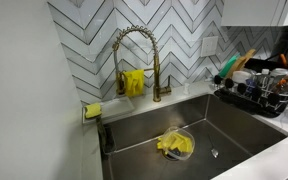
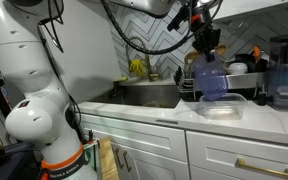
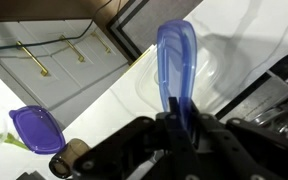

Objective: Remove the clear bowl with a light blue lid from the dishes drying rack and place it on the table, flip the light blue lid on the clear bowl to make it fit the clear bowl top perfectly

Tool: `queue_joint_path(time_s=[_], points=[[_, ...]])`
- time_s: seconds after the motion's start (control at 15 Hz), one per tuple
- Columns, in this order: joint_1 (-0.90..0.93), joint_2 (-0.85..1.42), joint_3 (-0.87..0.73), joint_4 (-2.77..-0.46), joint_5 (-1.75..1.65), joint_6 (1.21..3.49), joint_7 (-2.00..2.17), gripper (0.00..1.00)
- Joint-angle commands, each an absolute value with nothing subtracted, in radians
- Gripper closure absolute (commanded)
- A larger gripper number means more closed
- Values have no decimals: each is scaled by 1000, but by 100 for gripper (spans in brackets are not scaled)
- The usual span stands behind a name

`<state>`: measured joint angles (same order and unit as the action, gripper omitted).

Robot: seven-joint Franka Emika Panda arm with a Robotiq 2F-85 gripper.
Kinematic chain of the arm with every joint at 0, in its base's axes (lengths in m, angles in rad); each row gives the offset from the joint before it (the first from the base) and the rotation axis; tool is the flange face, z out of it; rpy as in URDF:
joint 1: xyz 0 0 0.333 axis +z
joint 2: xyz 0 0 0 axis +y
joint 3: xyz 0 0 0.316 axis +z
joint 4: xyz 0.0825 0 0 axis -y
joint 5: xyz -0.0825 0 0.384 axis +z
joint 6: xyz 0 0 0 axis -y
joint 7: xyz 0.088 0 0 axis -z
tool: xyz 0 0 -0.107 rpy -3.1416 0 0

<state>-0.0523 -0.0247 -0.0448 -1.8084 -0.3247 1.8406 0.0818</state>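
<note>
My gripper (image 2: 206, 48) is shut on the light blue lid (image 2: 212, 80) and holds it on edge above the clear bowl (image 2: 222, 106), which sits on the white counter (image 2: 154, 118). In the wrist view the lid (image 3: 174, 62) stands upright between my fingers (image 3: 181, 118), with the clear bowl (image 3: 206, 72) just beyond it on the counter. The black wire dishes drying rack (image 1: 254, 90) (image 2: 246, 66), crowded with utensils and dishes, stands at the right of the sink and also shows in an exterior view behind the bowl.
A steel sink (image 1: 199, 135) holds a yellow cloth in a clear bowl (image 1: 175, 145). A gold spring faucet (image 1: 139, 55) stands behind it. A purple lid (image 3: 34, 127) lies on the counter. A dark blue container (image 2: 284, 85) sits at the counter's right.
</note>
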Motion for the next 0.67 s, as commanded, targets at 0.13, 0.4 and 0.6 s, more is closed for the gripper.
queue_joint_path(time_s=[0.13,0.4,0.6], points=[[-51,-18,-45,-1804,-326,1838,83,90],[-41,-61,-33,-1888,-469,1941,12,98],[-38,-98,-29,-1967,-541,2019,-77,98]])
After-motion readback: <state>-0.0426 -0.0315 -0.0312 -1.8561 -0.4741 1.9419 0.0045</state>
